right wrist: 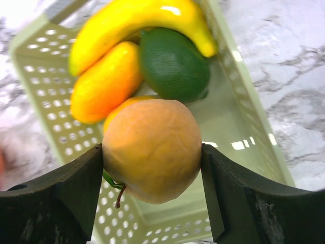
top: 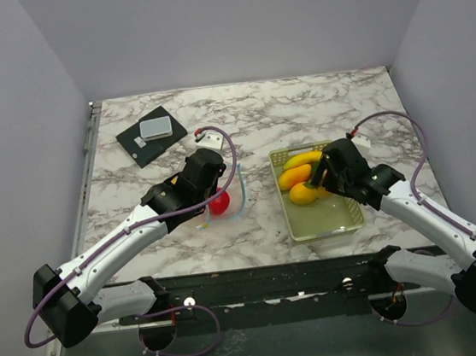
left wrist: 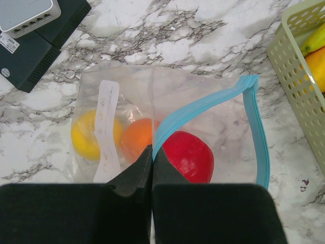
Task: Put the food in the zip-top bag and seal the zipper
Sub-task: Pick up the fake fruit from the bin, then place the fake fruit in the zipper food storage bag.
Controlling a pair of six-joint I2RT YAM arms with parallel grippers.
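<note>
The clear zip-top bag [left wrist: 203,117] lies on the marble table with its light blue zipper [left wrist: 200,104] open. Inside it are a yellow lemon-like fruit [left wrist: 86,134], an orange ball [left wrist: 138,138] and a red apple [left wrist: 189,155]. My left gripper [left wrist: 152,150] is shut on the near zipper edge; in the top view it [top: 214,193] sits over the apple [top: 219,202]. My right gripper [right wrist: 152,152] is shut on a tan-orange round fruit [right wrist: 151,148], held over the pale green basket [right wrist: 238,122]. The basket holds a banana [right wrist: 127,20], an orange mango-like piece [right wrist: 104,84] and a green lime [right wrist: 172,63].
A dark box with a white device [top: 156,127] lies at the back left of the table; it also shows in the left wrist view [left wrist: 30,30]. The basket [top: 346,217] stands right of centre, close to the bag's right side [left wrist: 299,91].
</note>
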